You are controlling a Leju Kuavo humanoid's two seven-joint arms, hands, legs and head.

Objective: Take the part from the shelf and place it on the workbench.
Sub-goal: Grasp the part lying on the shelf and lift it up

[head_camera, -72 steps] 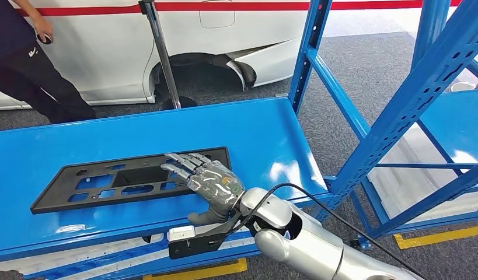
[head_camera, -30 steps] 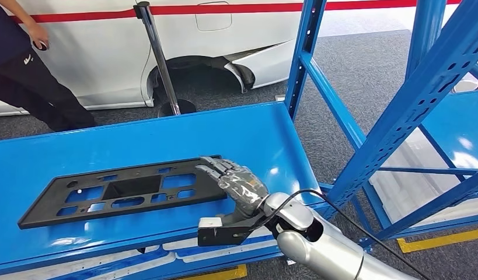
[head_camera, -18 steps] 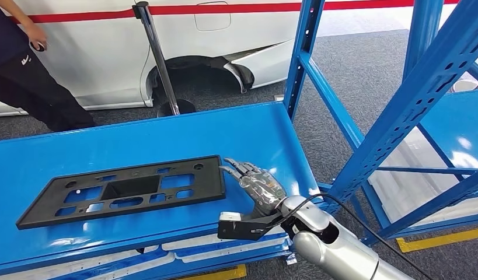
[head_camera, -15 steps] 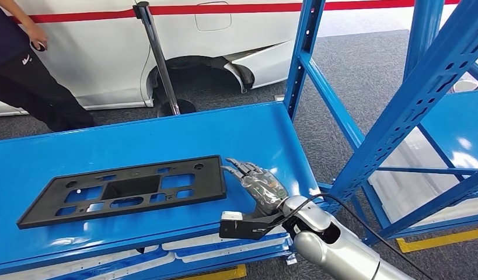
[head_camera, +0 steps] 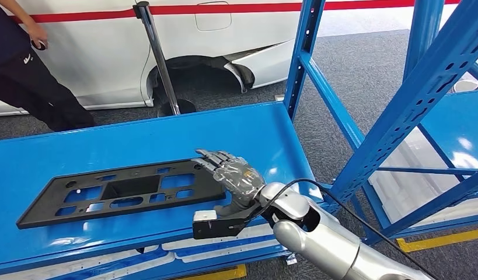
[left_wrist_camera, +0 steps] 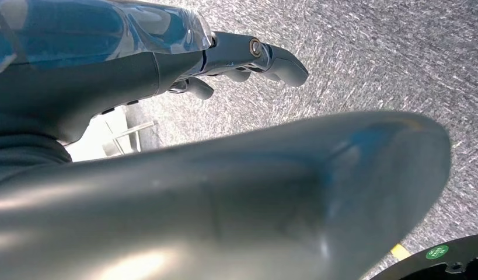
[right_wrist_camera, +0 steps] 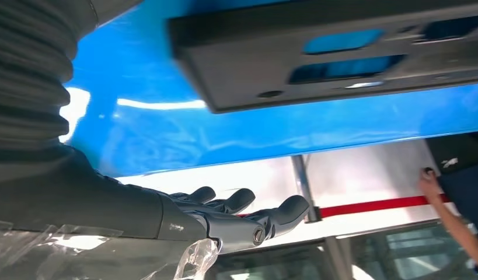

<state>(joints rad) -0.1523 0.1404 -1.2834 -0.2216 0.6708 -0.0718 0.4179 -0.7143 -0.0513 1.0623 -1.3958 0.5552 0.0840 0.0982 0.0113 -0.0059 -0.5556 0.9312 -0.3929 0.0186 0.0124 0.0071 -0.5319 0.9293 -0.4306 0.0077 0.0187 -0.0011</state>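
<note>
Black flat plastic part (head_camera: 122,189), a long rectangular panel with several cut-out windows, lies flat on the glossy blue metal bench (head_camera: 166,134), toward the near edge and left of centre. In the right wrist view the same part (right_wrist_camera: 335,55) shows against the blue surface. The right robot hand (head_camera: 230,175), silver-grey and wrapped in clear film, hovers over the right end of the part with fingers (head_camera: 210,156) extended and spread, holding nothing; whether the fingertips touch the part cannot be told. The right wrist view shows the fingers (right_wrist_camera: 242,213) apart and empty. The left robot hand (left_wrist_camera: 166,64) is seen in its wrist view over grey carpet, fingers loosely extended and gripping nothing. A blue steel shelf frame (head_camera: 411,99) stands to the right of the bench. Behind the bench are a white car body (head_camera: 195,41), a chrome stanchion post (head_camera: 157,55), and a person in dark clothing (head_camera: 26,70) at the far left.
</note>
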